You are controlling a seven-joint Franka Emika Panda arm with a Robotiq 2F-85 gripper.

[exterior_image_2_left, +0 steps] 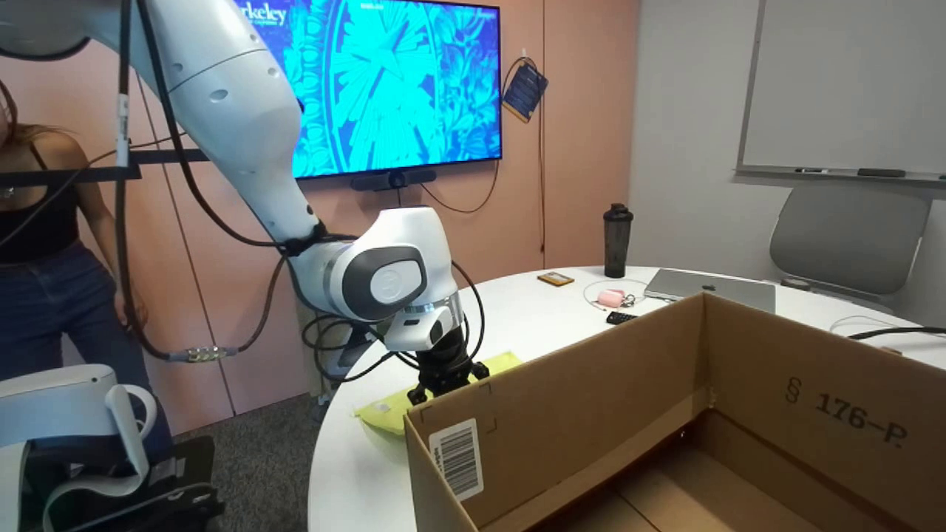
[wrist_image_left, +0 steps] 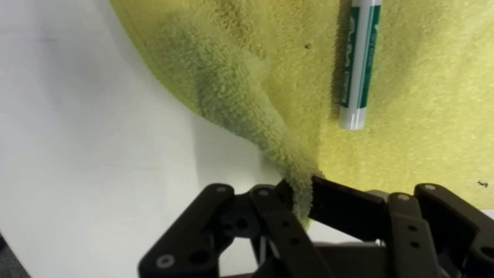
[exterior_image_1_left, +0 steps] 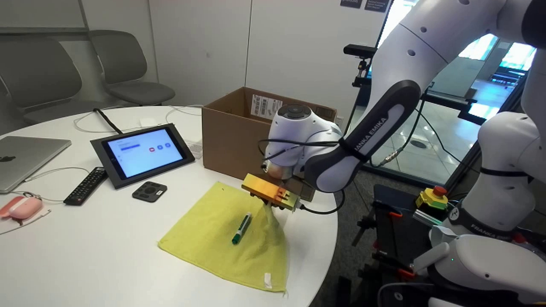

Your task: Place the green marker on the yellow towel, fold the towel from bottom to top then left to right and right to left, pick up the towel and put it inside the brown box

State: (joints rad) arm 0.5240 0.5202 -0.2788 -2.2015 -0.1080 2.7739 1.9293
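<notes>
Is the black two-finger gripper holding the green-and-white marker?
No, the gripper pinches the yellow cloth towel, on which the marker lies.

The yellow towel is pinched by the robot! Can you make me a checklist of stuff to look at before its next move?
1. Yellow towel caught between the jaws: ok, a bunched bit sits there in the wrist view.
2. Green marker lying on the towel: ok.
3. Marker apart from the jaws: ok, a gap shows in the wrist view.
4. Towel folded over the marker: not ok, most of it is spread out.
5. Brown box open on top: ok, in both exterior views.
6. Pinch firm enough not to slip: cannot tell.
</notes>
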